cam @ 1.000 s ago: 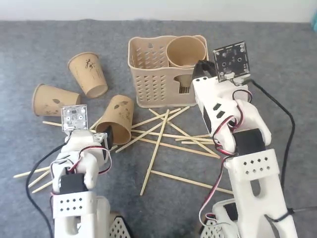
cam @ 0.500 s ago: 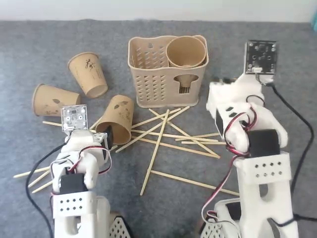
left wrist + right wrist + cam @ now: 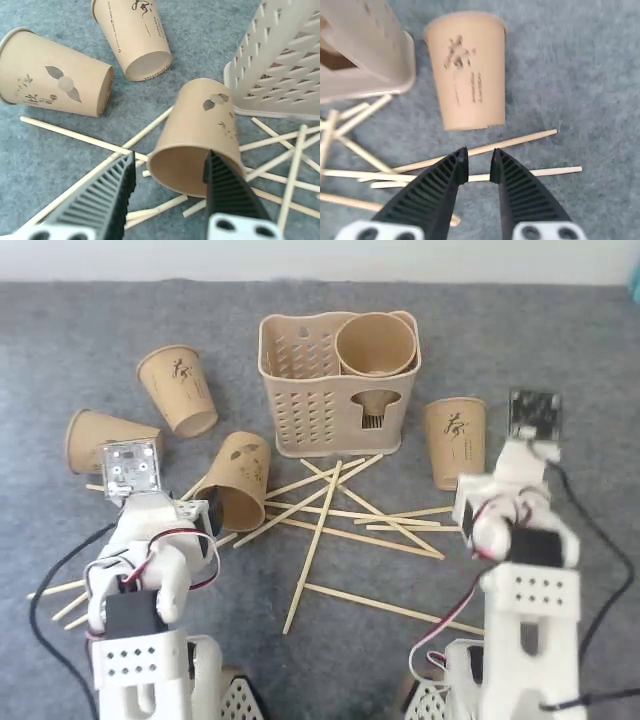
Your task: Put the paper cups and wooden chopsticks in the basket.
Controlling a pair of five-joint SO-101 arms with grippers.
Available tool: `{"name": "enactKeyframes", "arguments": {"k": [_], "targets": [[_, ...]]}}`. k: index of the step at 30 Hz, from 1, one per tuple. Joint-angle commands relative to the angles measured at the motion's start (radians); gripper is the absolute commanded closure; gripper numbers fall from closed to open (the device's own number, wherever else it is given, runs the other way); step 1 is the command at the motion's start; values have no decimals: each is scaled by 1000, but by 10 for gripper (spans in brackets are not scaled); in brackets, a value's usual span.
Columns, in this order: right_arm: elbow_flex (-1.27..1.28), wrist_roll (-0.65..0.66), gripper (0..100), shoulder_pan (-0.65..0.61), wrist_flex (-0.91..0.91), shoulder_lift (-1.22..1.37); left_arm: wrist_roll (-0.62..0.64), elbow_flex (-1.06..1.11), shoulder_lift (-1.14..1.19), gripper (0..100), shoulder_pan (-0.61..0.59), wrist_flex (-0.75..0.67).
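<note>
Left pincer [image 3: 170, 160] gapes wide, right at the mouth of the tipped paper cup [image 3: 200, 130], left of centre in the high view, its long axis running up toward the basket [image 3: 310, 400]. Right pincer [image 3: 479, 159], barely parted and empty, hovers over wooden chopsticks [image 3: 530, 137].

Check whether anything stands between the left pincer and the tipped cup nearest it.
Nothing visible does. The left pincer is open, and the tipped cup lies just ahead, its mouth toward it. Chopsticks lie flat on the mat beside that cup.
</note>
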Motion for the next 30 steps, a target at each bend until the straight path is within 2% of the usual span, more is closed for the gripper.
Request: {"name": "enactKeyframes", "arguments": {"k": [1,5,13,15,20,27,30], "targets": [[209,61,905,42,-191,-166,-64,-50,-5,786,54,11],[302,75,905,39,-223,-280,-157,-67,-5,786,92,72],[339,75,905,39,-223,-363,-121,-64,0,786,147,98],[339,75,905,39,-223,-363,-143,-47,21,786,153,41],[347,75,905,39,-225,-363,-292,-35,172,786,152,-100],[356,97,905,39,-226,-363,-548,-58,385,786,91,-282],[358,95,905,39,-226,-363,-609,-56,437,786,72,-347]]}}
